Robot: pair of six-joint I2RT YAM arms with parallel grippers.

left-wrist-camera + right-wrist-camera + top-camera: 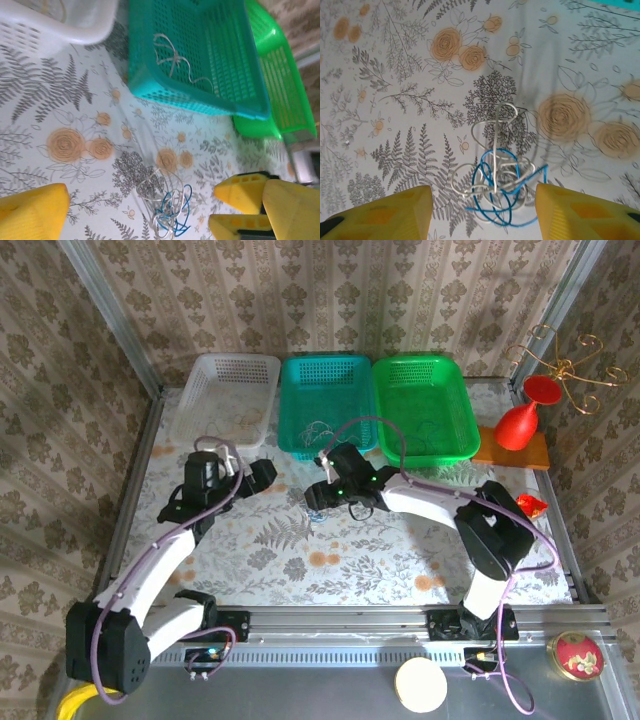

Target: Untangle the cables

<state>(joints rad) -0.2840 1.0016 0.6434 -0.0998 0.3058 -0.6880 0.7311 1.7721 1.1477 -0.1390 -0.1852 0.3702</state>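
Observation:
The cables (502, 185) are a small tangle of whitish and blue cords lying on the floral table cover, also seen in the left wrist view (167, 200) and from above (320, 512). My right gripper (482, 217) hangs just above the tangle, its yellow fingers (385, 215) standing on either side of it with gaps, open and holding nothing. My left gripper (262, 475) is wide open a little to the left of the tangle, pointing toward it. Another pale cable (172, 57) lies inside the teal basket (150, 90).
Three baskets stand in a row at the back: white (232, 390), teal (325, 435) and green (425, 445). A red vase (520, 422) stands on a wooden board at the back right. Metal rails edge the table.

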